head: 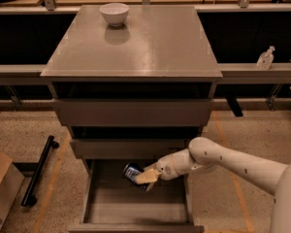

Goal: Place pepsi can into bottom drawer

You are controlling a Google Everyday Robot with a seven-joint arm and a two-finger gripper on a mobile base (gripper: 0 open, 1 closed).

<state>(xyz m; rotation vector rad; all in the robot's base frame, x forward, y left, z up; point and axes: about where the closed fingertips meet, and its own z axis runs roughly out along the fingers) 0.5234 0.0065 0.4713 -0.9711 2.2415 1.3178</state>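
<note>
The gripper is clamped on the pepsi can, held tilted above the open bottom drawer, near its back edge. Released tilted, the can may roll; raised, it could strike the middle drawer.

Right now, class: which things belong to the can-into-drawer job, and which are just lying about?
Job: pepsi can; gripper holding it; open bottom drawer beneath.
Lying about: white bowl on the cabinet top; clear bottle, far right; black bar, lower left.
</note>
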